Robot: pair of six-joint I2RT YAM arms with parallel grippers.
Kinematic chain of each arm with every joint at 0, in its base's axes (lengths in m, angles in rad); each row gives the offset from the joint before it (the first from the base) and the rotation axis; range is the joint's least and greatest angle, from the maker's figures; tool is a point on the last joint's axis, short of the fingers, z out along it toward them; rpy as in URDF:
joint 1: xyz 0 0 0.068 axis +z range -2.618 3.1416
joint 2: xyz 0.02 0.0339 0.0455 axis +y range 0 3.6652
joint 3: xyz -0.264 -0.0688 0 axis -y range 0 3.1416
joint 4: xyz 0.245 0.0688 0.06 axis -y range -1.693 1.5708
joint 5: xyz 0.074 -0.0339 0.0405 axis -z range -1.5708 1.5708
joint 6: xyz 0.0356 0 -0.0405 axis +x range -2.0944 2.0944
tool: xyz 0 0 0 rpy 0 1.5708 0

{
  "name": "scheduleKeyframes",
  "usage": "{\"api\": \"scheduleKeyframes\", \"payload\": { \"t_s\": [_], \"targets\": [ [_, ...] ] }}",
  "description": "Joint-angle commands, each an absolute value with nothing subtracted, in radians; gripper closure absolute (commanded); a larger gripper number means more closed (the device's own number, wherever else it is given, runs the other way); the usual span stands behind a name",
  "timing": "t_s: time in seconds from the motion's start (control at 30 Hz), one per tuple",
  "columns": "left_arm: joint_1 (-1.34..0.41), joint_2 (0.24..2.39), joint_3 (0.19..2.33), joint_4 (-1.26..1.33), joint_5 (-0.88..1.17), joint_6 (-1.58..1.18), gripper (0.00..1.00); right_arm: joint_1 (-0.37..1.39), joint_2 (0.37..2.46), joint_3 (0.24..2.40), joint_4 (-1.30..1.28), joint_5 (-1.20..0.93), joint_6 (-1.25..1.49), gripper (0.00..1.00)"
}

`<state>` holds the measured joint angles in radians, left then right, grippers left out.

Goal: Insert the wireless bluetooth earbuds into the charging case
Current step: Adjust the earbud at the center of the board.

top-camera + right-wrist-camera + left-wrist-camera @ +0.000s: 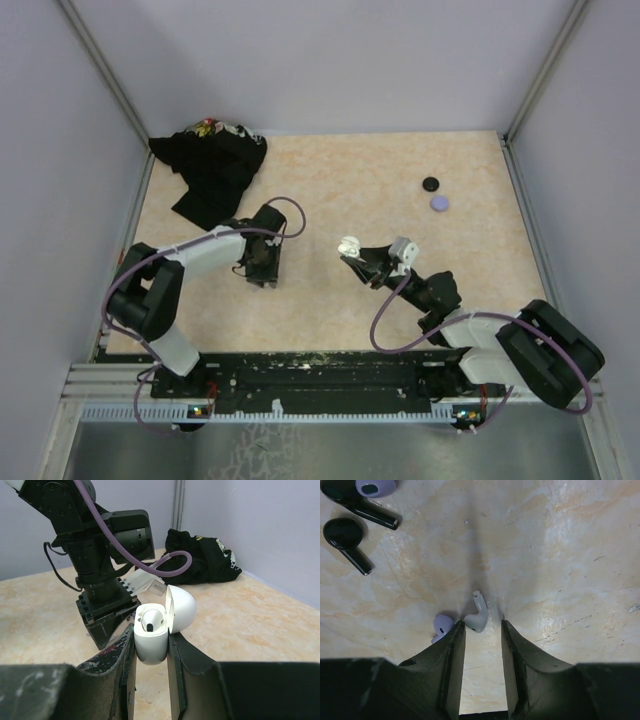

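My right gripper point(151, 631) is shut on a white charging case point(150, 647) and holds it upright above the table with its lid point(181, 609) open. One white earbud point(150, 620) sits inside. The case also shows in the top view point(350, 246). My left gripper point(482, 628) is open and low over the table, its tips either side of a loose white earbud point(477, 617). A lavender earbud point(442, 625) lies just outside the left finger. Two black earbuds point(347, 538) lie at the upper left, one with a lavender piece point(375, 486) beside it.
A black disc point(431, 184) and a lavender disc point(440, 203) lie at the far right of the table. A crumpled black cloth point(212, 165) lies at the far left corner. The left arm point(100, 555) stands just beyond the held case.
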<state>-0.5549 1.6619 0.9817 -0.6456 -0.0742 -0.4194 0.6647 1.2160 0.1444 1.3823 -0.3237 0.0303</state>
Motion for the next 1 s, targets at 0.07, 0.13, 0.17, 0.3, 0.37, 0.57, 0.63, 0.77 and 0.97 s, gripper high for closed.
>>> {"api": "scheduleKeyframes", "payload": {
  "t_s": [0.07,0.13,0.17,0.3,0.37,0.57,0.63,0.77,0.97],
  "targets": [
    [-0.560,1.717,1.023,-0.632,-0.109,-0.400,0.62,0.667,1.186,0.164,1.427,-0.335,0.045,1.00],
    [-0.561,1.715,1.017,-0.629,-0.098,-0.395,0.63,0.667,1.183,0.164,1.424,-0.334,0.043,1.00],
    [-0.563,1.713,1.014,-0.623,-0.092,-0.392,0.63,0.668,1.184,0.164,1.424,-0.335,0.044,1.00],
    [-0.570,1.714,1.017,-0.600,-0.078,-0.385,0.64,0.667,1.188,0.166,1.426,-0.336,0.043,1.00],
    [-0.573,1.724,1.030,-0.595,-0.076,-0.378,0.64,0.668,1.187,0.163,1.427,-0.335,0.044,1.00],
    [-0.574,1.753,1.072,-0.604,-0.143,-0.342,0.66,0.668,1.184,0.164,1.424,-0.333,0.042,1.00],
    [-0.574,1.754,1.083,-0.620,-0.174,-0.341,0.65,0.667,1.184,0.164,1.425,-0.334,0.042,1.00],
    [-0.574,1.755,1.088,-0.647,-0.207,-0.344,0.60,0.667,1.186,0.164,1.425,-0.334,0.042,1.00],
    [-0.572,1.736,1.064,-0.676,-0.248,-0.368,0.57,0.667,1.190,0.164,1.430,-0.336,0.044,1.00]
  ]
}}
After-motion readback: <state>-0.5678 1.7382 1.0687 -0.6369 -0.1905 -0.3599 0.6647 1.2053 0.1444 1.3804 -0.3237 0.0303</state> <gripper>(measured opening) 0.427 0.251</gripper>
